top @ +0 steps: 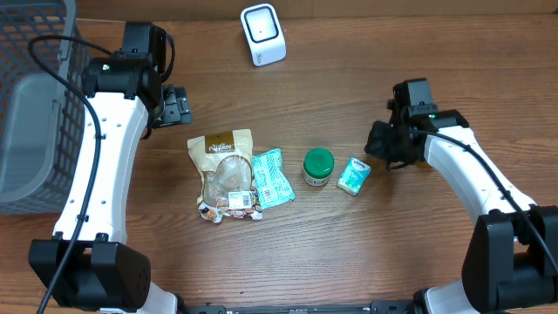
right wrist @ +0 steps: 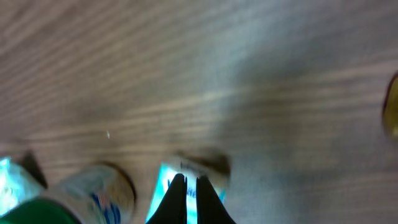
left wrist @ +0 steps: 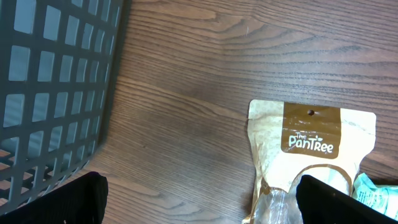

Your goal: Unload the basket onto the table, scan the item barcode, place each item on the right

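Left tool [top: 177, 106] spread wide near flat kraft pouch [top: 228, 170]; right tool [right wrist: 191, 186] pinched closed beside teal carton [top: 354, 175].

The robot's left arm bends forward from its base, the left hand [top: 180, 106] spread wide, its dark fingers [left wrist: 84, 199] far apart. The right arm angles inward, the right hand [top: 380, 139] pinched fully closed, fingertips [right wrist: 180, 194] meeting, empty.

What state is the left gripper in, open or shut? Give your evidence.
Open: the left gripper shows its fingers far apart in its wrist view.
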Robot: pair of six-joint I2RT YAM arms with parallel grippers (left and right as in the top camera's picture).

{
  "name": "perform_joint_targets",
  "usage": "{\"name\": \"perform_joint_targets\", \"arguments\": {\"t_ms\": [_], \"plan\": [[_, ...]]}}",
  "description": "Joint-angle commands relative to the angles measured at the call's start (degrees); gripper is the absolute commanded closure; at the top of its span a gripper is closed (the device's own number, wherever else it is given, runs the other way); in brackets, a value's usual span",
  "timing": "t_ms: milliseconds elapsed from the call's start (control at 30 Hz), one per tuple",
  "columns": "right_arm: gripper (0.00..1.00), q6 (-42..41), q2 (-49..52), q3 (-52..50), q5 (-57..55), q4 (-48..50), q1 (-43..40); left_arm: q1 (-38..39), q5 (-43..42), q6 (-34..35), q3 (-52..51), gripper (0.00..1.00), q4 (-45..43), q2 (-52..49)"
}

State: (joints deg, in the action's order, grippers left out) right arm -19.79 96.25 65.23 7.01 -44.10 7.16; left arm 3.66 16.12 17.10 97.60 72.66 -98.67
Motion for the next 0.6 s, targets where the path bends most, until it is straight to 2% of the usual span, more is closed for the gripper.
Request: {"name": "perform_joint_targets", "arguments": {"t_ms": [0,233,567], "plan": [[0.96,0.31,1.99,0.72,-1.88,2.19,-0.07,-0.26,0.76,-0.39,0.79,0.0,-0.04,-0.24],[0.96,0.33,6.95,0.35,-2.05,5.42,-0.07,-0.26,0.76,-0.39,0.79,0.01,-0.04,-0.24],[0.96,0.31,8.26,0.35,-2.05,-2.64,-0.07,-0.26,0.76,-0.39,0.79,0.0,-0.04,-0.24]]}}
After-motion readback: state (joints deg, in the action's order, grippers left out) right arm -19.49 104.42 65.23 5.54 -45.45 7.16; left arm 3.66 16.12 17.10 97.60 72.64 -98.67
